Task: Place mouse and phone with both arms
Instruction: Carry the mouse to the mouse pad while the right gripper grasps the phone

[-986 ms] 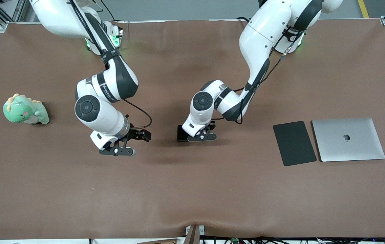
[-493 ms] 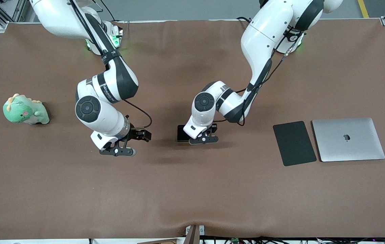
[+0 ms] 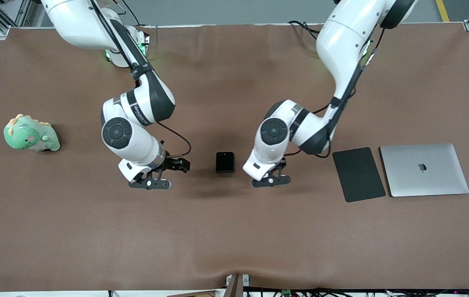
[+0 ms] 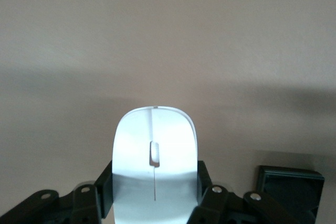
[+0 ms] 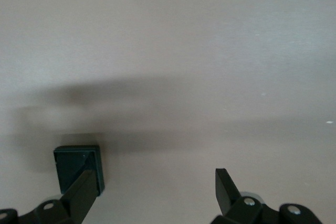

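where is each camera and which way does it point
front: high across the table, facing the robots; left arm and right arm show.
left wrist: on the left arm, looking down past the left hand shut on the mouse.
right wrist: on the right arm, looking down past the open right hand.
shared: all three show the phone.

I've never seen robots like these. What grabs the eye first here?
Two white arms reach down mid-table. The left gripper clamps a glossy white mouse, while the right gripper hangs open over bare cloth. Between them a small black phone lies alone on the brown table.
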`<action>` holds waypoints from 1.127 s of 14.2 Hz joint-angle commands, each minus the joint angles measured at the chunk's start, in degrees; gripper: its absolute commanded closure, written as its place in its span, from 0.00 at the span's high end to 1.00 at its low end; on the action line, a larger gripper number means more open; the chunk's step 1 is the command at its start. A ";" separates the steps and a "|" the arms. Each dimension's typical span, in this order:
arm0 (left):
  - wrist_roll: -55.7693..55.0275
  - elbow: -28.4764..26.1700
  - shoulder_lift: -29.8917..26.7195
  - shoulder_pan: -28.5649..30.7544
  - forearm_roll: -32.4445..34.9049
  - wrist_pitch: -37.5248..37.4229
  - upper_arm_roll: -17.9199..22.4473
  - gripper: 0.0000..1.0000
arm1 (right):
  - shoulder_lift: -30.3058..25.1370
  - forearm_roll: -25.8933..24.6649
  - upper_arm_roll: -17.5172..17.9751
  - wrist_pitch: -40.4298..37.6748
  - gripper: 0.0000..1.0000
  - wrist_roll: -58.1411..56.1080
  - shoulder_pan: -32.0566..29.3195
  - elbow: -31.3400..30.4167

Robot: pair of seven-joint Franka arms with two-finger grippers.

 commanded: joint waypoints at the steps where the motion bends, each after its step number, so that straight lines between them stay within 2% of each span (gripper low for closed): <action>1: 5.84 -5.63 -6.64 4.19 1.43 -1.79 -0.71 0.55 | 3.59 -0.20 -0.45 4.07 1.00 3.69 4.29 0.55; 4: 14.80 -10.73 -11.30 9.54 1.16 -2.05 -0.89 0.54 | 8.25 -0.64 -0.45 7.85 1.00 6.25 7.12 2.56; 8: 21.06 -15.66 -14.39 15.88 0.81 -2.05 -1.06 0.53 | 12.48 -1.08 -0.71 7.95 1.00 6.94 9.75 7.13; 10: 21.42 -17.33 -14.65 18.60 0.90 -2.05 -1.06 0.53 | 14.32 -2.57 -0.80 7.95 1.00 11.06 11.16 8.63; 13: 22.82 -18.74 -14.65 21.94 0.98 -1.87 -0.98 0.51 | 16.52 -8.54 -0.71 7.86 1.00 14.94 12.30 10.31; 16: 23.00 -19.53 -13.96 24.76 0.99 -0.74 -0.98 0.51 | 17.93 -8.64 -0.71 8.04 1.00 16.70 13.27 11.45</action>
